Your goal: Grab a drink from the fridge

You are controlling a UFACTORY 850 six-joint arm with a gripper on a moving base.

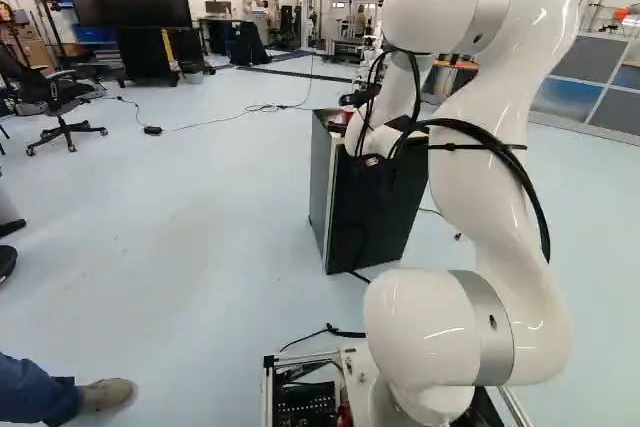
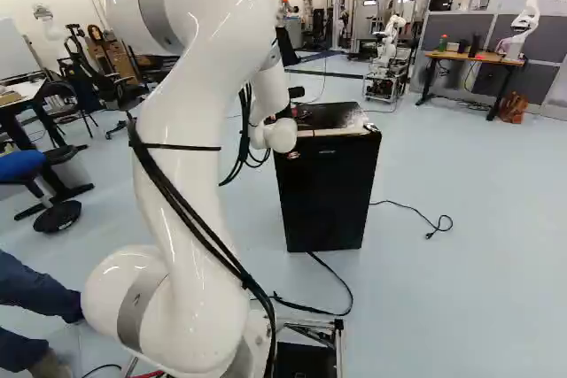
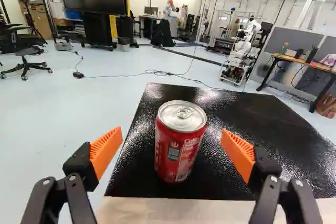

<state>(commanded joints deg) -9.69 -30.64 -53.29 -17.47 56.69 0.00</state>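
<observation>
In the right base view my gripper (image 2: pixel 286 112) is mostly hidden behind the arm's wrist, above the top of the black fridge (image 2: pixel 326 196). The wrist view shows the gripper (image 3: pixel 172 149) open, its orange pads far apart. A red drink can (image 3: pixel 178 149) with a silver lid stands upright on the fridge's glossy black top (image 3: pixel 247 121), in line with the gap between the fingers. Free space shows on both sides of the can, and neither pad touches it. The fridge front appears closed in the right base view.
A pale strip (image 3: pixel 173 211) edges the fridge top beneath the gripper. Cables (image 2: pixel 310 307) lie on the floor before the fridge. Another robot (image 2: pixel 387 50) stands beyond it, and one more (image 2: pixel 529 15) is by a desk. A person's leg and shoe (image 1: pixel 105 394) are near the base.
</observation>
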